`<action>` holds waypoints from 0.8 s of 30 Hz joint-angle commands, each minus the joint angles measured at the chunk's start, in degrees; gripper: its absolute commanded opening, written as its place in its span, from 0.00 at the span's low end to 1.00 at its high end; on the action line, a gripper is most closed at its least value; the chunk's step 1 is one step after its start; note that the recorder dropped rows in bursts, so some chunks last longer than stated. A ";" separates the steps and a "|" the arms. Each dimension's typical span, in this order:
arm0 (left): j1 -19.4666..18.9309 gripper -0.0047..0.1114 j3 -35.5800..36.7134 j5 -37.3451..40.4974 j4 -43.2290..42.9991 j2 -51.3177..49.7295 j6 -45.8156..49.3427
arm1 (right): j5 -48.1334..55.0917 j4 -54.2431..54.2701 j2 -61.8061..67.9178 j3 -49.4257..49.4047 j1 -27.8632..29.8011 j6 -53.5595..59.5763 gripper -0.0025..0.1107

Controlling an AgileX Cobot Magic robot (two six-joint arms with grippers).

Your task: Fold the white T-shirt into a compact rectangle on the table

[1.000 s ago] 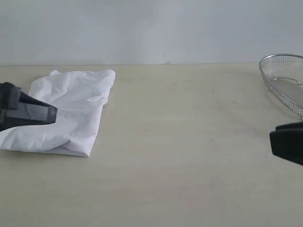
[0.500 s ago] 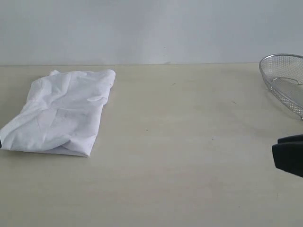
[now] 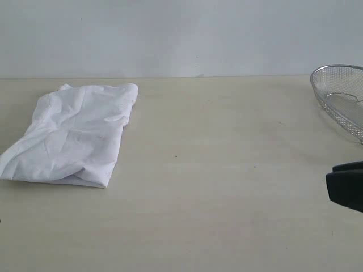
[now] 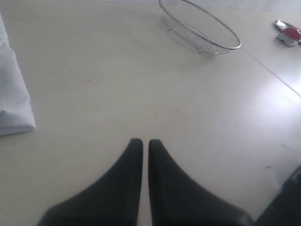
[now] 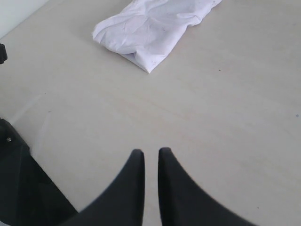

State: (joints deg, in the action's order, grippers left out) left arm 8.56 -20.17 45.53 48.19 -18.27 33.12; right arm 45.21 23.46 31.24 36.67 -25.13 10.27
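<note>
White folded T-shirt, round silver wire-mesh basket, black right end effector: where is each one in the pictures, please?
White folded cotton T-shirt (image 3: 74, 133), exterior view, middle of its top layer.
Round silver wire-mesh basket (image 3: 339, 66), exterior view, its rim.
Black right end effector (image 5: 151, 151), right wrist view, midway between its fingertips.

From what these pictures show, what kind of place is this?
Probably a robot test bench: a beige table against a plain wall, a folded white T-shirt and a wire-mesh basket.

left tool (image 4: 141, 143): closed, empty, over table (image 4: 117, 84) | white T-shirt (image 4: 11, 94): near | wire basket (image 4: 200, 26): well apart
</note>
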 commanded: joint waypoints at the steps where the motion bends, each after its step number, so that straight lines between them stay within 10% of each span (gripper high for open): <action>1: -0.01 0.08 0.27 -3.52 -2.19 0.12 1.22 | 0.09 0.19 -0.21 -0.21 -0.05 0.16 0.08; 18: -0.01 0.08 0.76 -29.84 -1.35 0.24 16.22 | 0.09 0.19 -0.21 -0.21 -0.05 0.16 0.08; 24: -1.07 0.08 5.56 -36.84 -13.18 5.12 2.74 | 0.09 0.19 -0.21 -0.21 -0.05 0.16 0.08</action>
State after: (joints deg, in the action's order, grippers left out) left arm 8.45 -17.03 12.35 41.12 -16.30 44.11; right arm 45.21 23.46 31.24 36.67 -25.13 10.27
